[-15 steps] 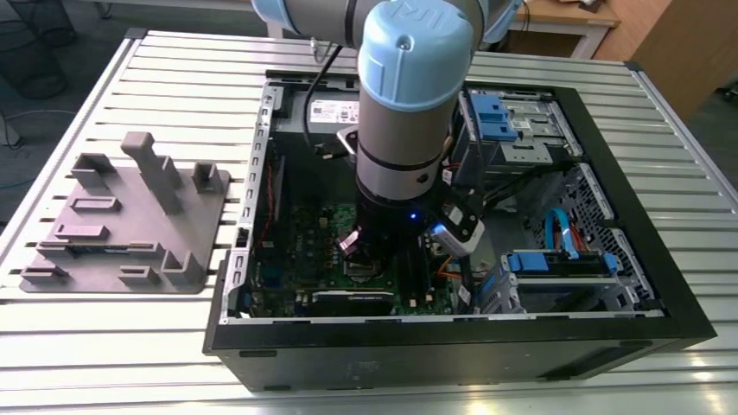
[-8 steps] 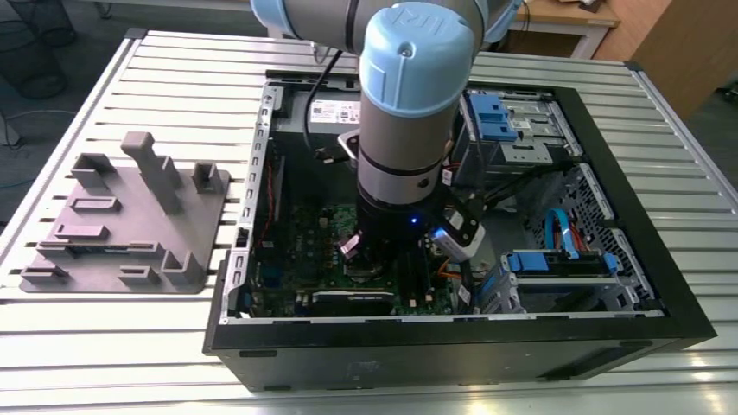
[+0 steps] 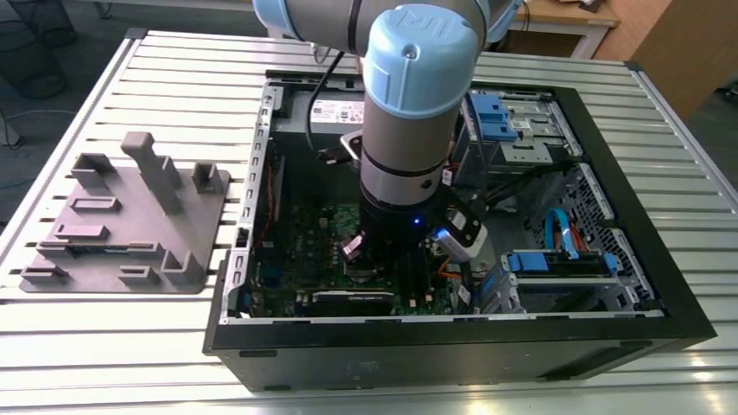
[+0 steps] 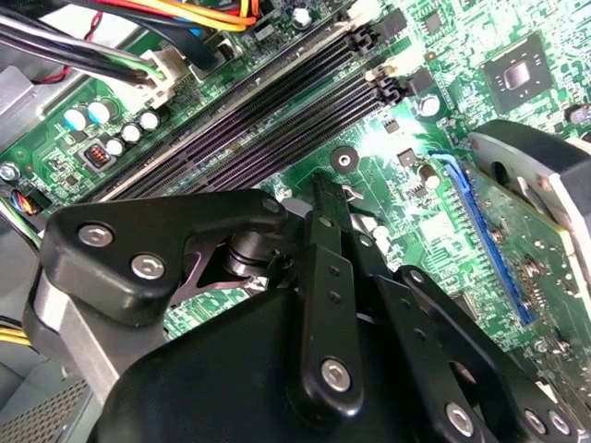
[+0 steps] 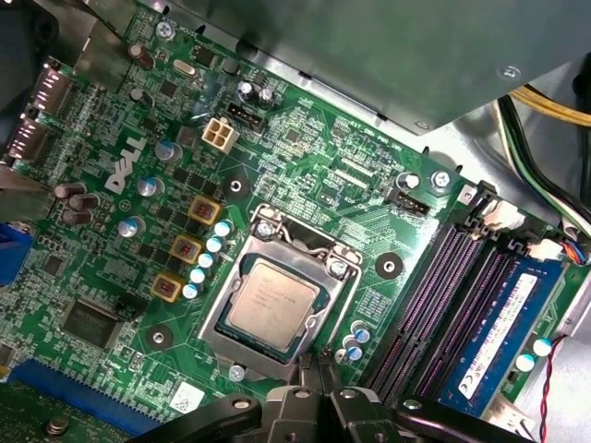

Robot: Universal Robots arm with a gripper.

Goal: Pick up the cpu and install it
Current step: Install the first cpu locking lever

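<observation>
The cpu (image 5: 272, 303), a small square chip with a silver-grey top, lies flat in its socket on the green motherboard (image 5: 305, 157). The metal socket frame (image 5: 319, 247) sits around it. My gripper (image 5: 312, 367) hangs just beside the socket's edge, shut, with nothing between its fingers. In the second wrist view the gripper (image 4: 319, 189) hovers over the board near the memory slots (image 4: 277, 111). In the exterior view the arm (image 3: 403, 156) reaches straight down into the open computer case (image 3: 628, 216).
A grey fixture tray (image 3: 127, 216) with upright blocks stands on the slatted table at the exterior view's left. Inside the case are memory slots (image 5: 434, 314), cable bundles (image 4: 138, 37) and blue drive brackets (image 3: 490, 117).
</observation>
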